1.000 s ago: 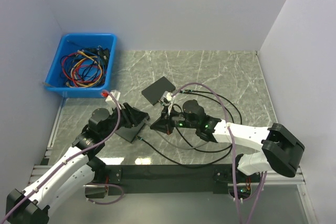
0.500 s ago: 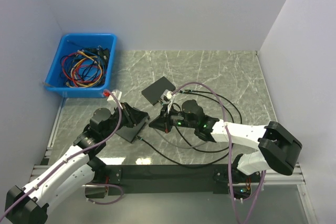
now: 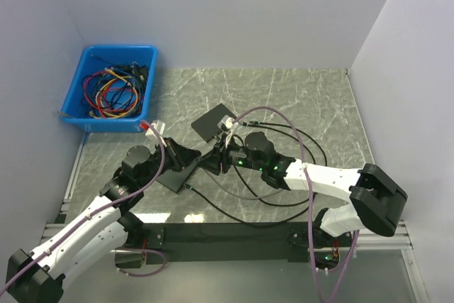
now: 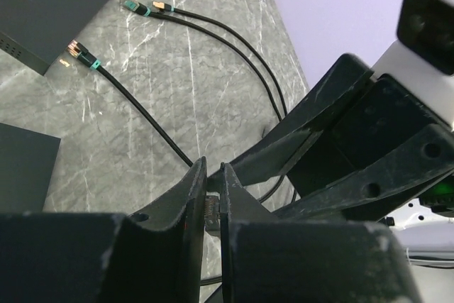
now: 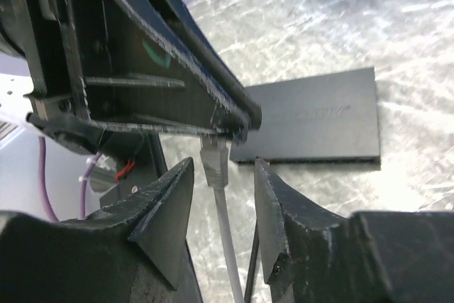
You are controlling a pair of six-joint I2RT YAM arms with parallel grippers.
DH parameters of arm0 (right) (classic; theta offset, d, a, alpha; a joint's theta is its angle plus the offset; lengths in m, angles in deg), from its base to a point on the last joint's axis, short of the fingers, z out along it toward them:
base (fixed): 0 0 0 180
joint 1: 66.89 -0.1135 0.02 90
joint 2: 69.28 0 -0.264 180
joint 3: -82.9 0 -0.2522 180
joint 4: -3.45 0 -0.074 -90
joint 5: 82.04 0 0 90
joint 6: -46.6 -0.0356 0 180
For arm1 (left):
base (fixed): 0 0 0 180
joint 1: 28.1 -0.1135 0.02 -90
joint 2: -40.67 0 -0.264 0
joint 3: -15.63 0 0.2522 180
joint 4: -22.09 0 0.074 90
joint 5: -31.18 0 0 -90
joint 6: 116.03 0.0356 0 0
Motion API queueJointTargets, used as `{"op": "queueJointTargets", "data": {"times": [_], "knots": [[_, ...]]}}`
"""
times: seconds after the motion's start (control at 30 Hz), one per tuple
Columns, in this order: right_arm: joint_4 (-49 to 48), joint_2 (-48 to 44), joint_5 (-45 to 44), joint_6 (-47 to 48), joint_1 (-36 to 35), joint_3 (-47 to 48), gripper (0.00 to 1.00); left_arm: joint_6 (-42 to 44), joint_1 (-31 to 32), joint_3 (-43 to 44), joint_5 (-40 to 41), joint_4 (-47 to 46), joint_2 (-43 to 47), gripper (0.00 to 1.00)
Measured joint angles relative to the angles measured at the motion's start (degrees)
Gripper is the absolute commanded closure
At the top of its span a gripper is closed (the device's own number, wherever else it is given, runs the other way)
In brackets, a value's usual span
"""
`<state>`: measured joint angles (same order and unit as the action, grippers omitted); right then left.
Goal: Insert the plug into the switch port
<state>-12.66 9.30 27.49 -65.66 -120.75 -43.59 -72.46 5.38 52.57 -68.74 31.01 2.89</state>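
Plug (image 5: 215, 160): one, clear, pinched in the left gripper (image 4: 212, 179), whose jaws are closed right down on it, above the desk (image 3: 298, 97) where the two grippers meet. In the right wrist view its long axis runs along the right gripper's fingers, nose toward the left gripper and pale cable (image 5: 225, 239) trailing back. From the top that is roughly nose at 9 o'clock and tail at 3, though the plug itself is hidden there.

Right gripper (image 5: 223, 168): jaws partly apart, one either side of the plug, a gap on both sides, holding nothing.

Switches: two flat black boxes. The far switch (image 3: 213, 122) is at 12 o'clock from the grippers; the near switch (image 3: 172, 175) is at 8 o'clock, partly under the left gripper.

Spare plugs (image 4: 131, 5): four with teal boots on the desk. Two lie side by side, one is by the near switch's edge and one is against the far switch's edge; cannot tell if it is seated.

Blue bin (image 3: 117, 48): one, at 10 o'clock, holding coloured cables.
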Motion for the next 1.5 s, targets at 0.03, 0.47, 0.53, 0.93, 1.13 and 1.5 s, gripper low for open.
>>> {"op": "queueJointTargets", "data": {"times": [0.03, 0.47, 0.53, 0.93, 1.13, 1.5], "knots": [[0.15, -0.02, -0.26, 0.17, 0.0, 0.37, 0.54, 0.0, 0.07, 0.0, 0.2, 0.0, 0.02, 1.0], [8.66, 0.11, -8.0, 5.49, -4.76, 6.1, 0.68, 0.04, 0.37, 0.72, 1.81, 1.14, -0.07, 0.99], [9.44, 0.13, -9.16, 6.14, -5.29, 6.29, 0.68, 0.02, 0.39, 0.74, 2.08, 1.55, -0.07, 1.0], [13.53, 0.44, -14.47, 9.27, -8.15, 8.26, 0.61, 0.04, 0.52, 0.96, 2.91, 2.8, -0.07, 0.99], [14.75, 0.57, -16.22, 10.19, -9.16, 8.39, 0.61, 0.04, 0.55, 0.96, 3.39, 3.37, 0.13, 1.0], [15.17, 1.07, -18.21, 10.38, -9.66, 8.39, 0.71, 0.04, 0.55, 0.96, 3.76, 3.39, 0.2, 1.0]]}}
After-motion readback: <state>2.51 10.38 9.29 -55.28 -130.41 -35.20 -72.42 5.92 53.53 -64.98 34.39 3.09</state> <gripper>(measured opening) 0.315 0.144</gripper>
